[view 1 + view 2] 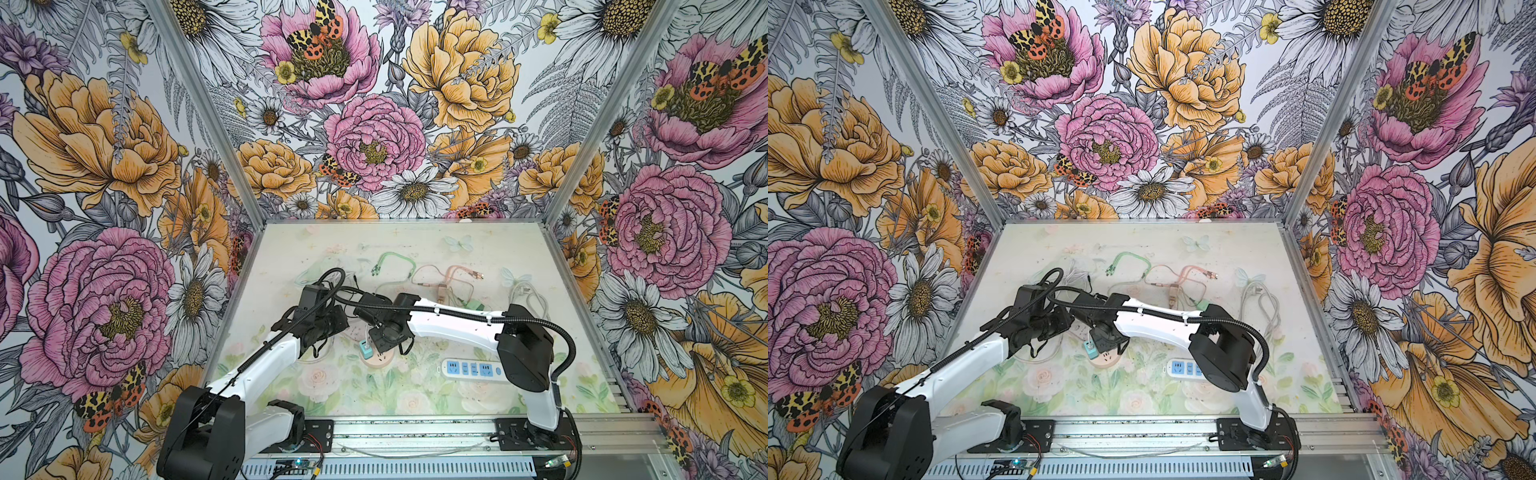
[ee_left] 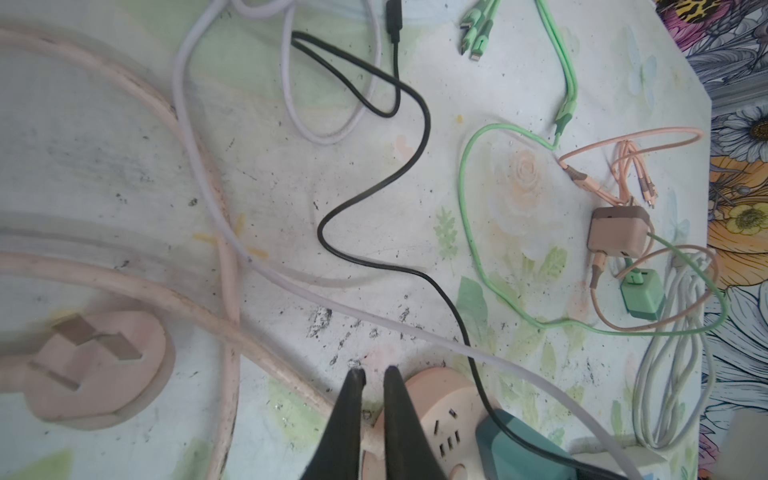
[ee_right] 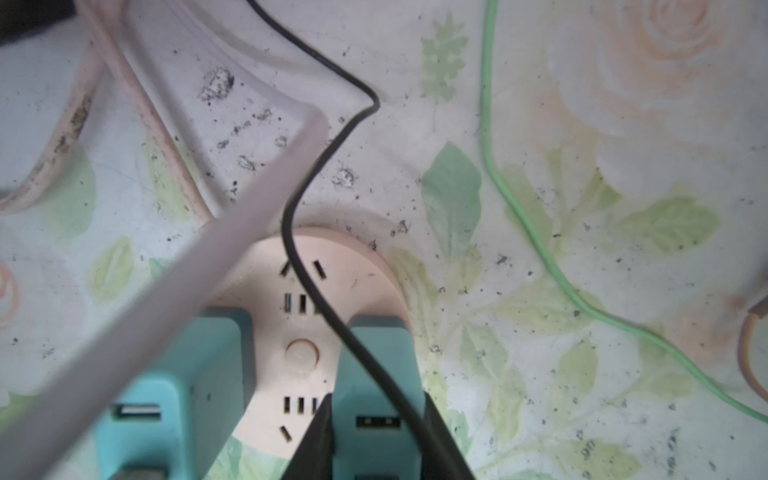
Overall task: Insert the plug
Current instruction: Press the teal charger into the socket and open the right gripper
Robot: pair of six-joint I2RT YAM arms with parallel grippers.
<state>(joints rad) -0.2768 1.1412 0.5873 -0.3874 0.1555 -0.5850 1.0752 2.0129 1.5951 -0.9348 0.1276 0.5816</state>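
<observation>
- Socket [image 3: 353, 282]: round, pink, flat on the table [image 1: 415, 399]. In both top views it lies near table centre, with the strip [image 1: 473, 369] at its 3 o'clock.
- Contents: two teal units stand in the socket face, the plug [image 3: 390, 349] and a second plug [image 3: 174, 374]. They are apart, with the socket button between them.
- Right gripper [image 3: 378, 401]: fingers clamped on the plug, one against each side. A black cable [image 3: 328, 153] crosses over the plug.
- Left gripper [image 2: 374, 371]: fingers nearly together, holding nothing, above the table.
- Teal block [image 1: 365, 348]: shows at the socket's 10 o'clock edge; which plug it is cannot be told.
</observation>
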